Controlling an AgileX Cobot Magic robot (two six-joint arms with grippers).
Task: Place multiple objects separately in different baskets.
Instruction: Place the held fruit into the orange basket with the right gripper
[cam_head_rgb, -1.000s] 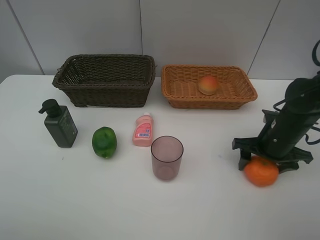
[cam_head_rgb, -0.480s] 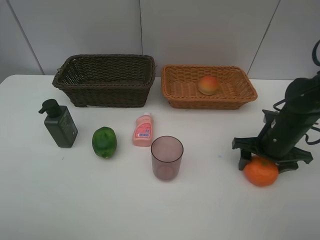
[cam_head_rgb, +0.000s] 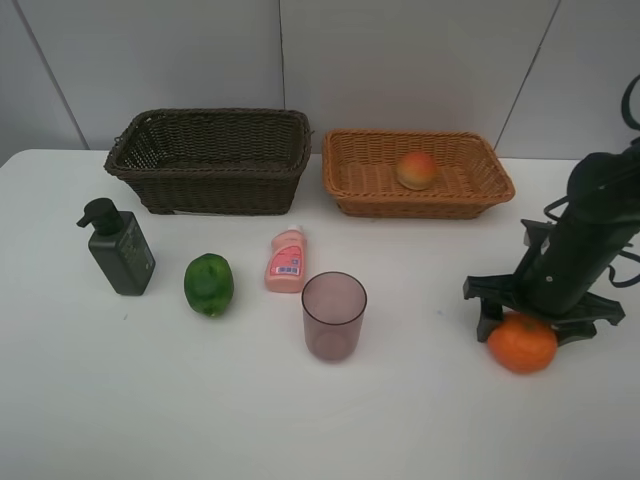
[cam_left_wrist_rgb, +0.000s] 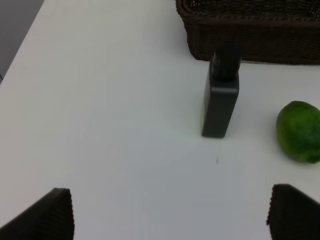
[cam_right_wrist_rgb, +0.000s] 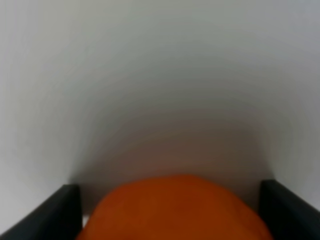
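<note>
The right end effector (cam_head_rgb: 543, 318) is straddling the tangerine (cam_head_rgb: 522, 344) on the tabletop (cam_head_rgb: 420, 420), jaws partly closed and gripping it. The fruit is looking only partly between the fingers. I am judging that centring over it and closing slowly at its widest girth is the way to stop it rolling out. The left end effector (cam_left_wrist_rgb: 170, 212) is hanging wide open near the pump bottle (cam_left_wrist_rgb: 220, 102).

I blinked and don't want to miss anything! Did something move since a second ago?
Nothing visibly changed. The right gripper still sits low over the tangerine, with a finger on either side and the fruit still on the table. The peach stays in the light orange-tan basket, and the other things have not shifted.
</note>
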